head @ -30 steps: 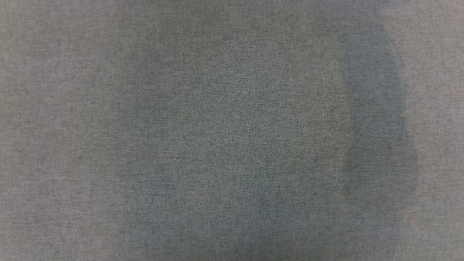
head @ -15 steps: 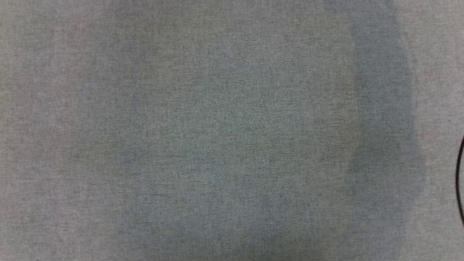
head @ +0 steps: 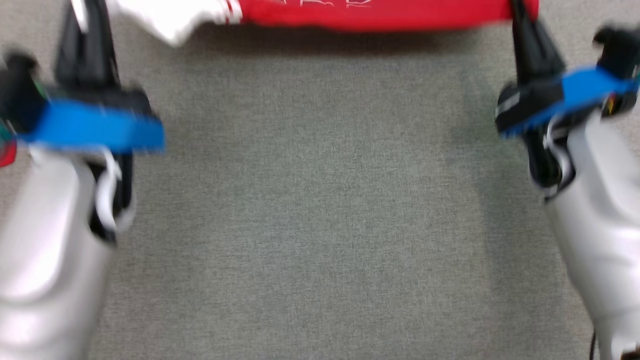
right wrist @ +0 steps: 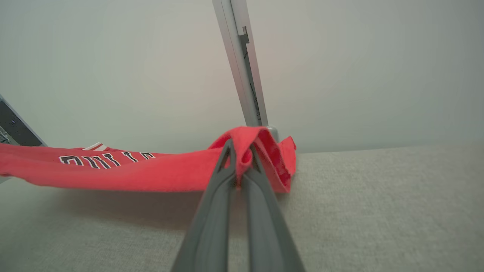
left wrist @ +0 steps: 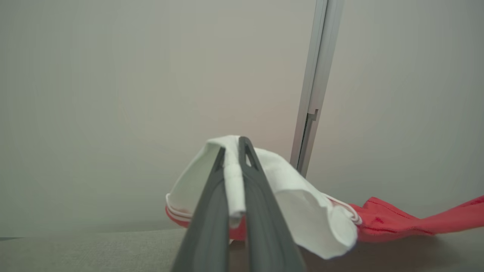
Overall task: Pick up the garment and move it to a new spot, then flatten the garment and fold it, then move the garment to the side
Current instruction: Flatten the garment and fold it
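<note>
Newly in view above the grey fabric-covered desk [head: 320,225], left claw [left wrist: 232,145] and right claw [right wrist: 240,149] each clamp the stretched red-and-white jersey garment [head: 375,12].

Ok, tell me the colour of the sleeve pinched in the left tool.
White sleeve with thin red edge stripes; best in the left wrist view.
</note>
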You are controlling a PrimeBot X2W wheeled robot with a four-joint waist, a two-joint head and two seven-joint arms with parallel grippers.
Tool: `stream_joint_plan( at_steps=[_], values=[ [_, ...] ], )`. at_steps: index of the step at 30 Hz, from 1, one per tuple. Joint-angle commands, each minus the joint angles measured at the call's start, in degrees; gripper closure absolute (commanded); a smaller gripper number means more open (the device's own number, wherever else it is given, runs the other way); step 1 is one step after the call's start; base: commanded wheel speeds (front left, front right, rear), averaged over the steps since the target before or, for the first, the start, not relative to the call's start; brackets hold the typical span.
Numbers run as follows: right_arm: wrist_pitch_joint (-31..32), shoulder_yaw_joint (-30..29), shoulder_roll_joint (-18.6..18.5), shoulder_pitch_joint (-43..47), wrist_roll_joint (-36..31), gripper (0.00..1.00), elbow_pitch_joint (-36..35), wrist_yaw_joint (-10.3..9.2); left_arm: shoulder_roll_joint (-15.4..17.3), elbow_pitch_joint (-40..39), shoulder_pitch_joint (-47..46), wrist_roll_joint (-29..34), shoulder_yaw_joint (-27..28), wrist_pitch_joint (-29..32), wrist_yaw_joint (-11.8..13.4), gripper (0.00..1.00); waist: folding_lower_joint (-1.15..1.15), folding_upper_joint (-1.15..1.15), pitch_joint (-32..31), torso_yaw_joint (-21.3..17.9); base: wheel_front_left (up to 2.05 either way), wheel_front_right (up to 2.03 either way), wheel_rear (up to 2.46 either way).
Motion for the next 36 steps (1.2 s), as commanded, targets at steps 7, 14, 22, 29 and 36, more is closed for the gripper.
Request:
stream_joint_plan(
  at_steps=[7,14,22,29,36],
  values=[
    [0.6,-0.9,-0.8,15.4,3.2,1.00,-6.2,0.03,-1.3,-9.4,18.4,-0.4,-0.9,-0.2,4.1,1.00,0.01,0.00,-4.4,0.0,0.00,0.00,0.00],
    [2.5,-4.0,-0.2,28.2,3.6,1.00,-11.2,0.03,-2.8,-13.5,32.6,-1.2,-1.1,-0.3,6.4,1.00,0.01,0.00,-9.0,0.1,0.00,0.00,0.00],
    [5.9,-9.0,1.0,41.9,1.4,1.00,-17.4,0.02,-3.3,-15.4,44.1,-0.9,-2.2,-0.3,6.8,1.00,0.01,0.00,-14.6,1.2,0.00,0.00,0.00],
    [10.3,-15.0,3.7,53.8,-1.7,1.00,-26.2,0.02,-3.8,-16.5,49.9,-0.9,-4.1,-0.3,6.7,1.00,0.01,0.00,-17.5,2.4,0.00,0.00,0.00],
    [15.2,-19.3,6.9,61.0,-3.5,1.00,-33.6,0.02,-3.0,-16.8,51.9,-1.4,-4.7,0.4,6.4,1.00,0.01,0.00,-18.3,3.0,0.00,0.00,0.00]
  ],
)
